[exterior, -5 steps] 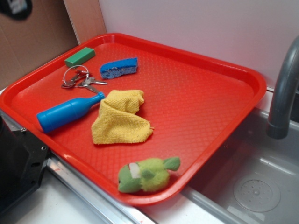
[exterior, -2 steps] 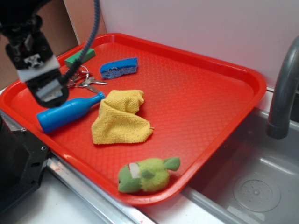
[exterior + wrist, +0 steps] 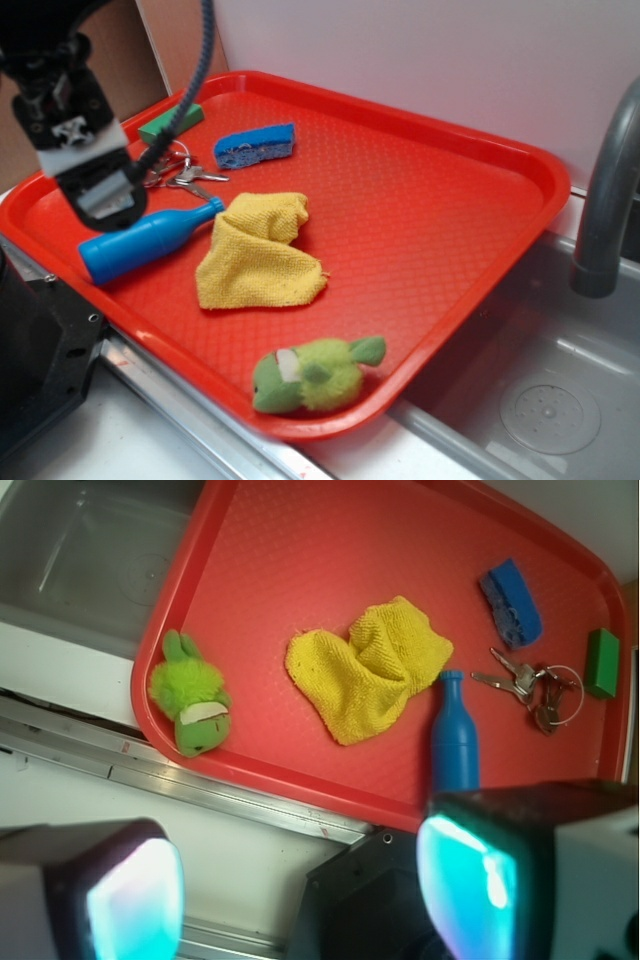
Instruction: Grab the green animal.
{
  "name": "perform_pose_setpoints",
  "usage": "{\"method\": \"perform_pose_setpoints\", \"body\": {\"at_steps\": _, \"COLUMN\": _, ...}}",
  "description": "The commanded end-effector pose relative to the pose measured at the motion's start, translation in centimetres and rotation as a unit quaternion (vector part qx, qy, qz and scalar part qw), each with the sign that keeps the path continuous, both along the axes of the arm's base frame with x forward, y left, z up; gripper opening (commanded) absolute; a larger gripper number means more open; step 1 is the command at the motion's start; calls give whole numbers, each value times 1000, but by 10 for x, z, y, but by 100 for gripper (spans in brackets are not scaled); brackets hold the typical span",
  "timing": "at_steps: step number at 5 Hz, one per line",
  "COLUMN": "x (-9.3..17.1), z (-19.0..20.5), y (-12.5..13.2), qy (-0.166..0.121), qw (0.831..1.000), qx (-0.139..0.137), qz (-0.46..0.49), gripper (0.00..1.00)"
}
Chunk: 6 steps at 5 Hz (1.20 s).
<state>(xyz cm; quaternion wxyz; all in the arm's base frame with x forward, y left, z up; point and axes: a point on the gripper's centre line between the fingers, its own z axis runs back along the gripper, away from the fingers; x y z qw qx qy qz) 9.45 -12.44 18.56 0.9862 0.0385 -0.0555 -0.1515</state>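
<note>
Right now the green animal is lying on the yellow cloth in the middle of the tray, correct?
Not quite. The green animal lies on the bare red tray at its near edge, apart from the yellow cloth. The exterior view shows the gap.

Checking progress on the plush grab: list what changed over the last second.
The tool came into view from the upper left and now hangs over the tray's left end, above the blue bottle, jaws apart and holding nothing. In the last moment it hardly moved. The green animal, yellow cloth, keys, sponge and green block stayed put.
</note>
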Motion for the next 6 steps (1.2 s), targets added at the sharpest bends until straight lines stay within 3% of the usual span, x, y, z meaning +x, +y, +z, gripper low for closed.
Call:
{"method": "perform_pose_setpoints", "body": {"at_steps": 1, "x": 26, "z": -31, "y": -10, "qy": -7, "qw": 997, "qx": -6, "qz": -74, "gripper": 100}}
{"method": "perform_pose_setpoints", "body": {"at_steps": 3, "x": 42, "z": -75, "y": -36, "qy": 22, "qw": 987, "qx": -25, "qz": -160, "gripper": 100}}
{"method": "perform_pose_setpoints", "body": {"at_steps": 6, "x": 49, "z": -125, "y": -39, "qy": 43, "qw": 979, "qx": -64, "qz": -187, "gripper": 100}}
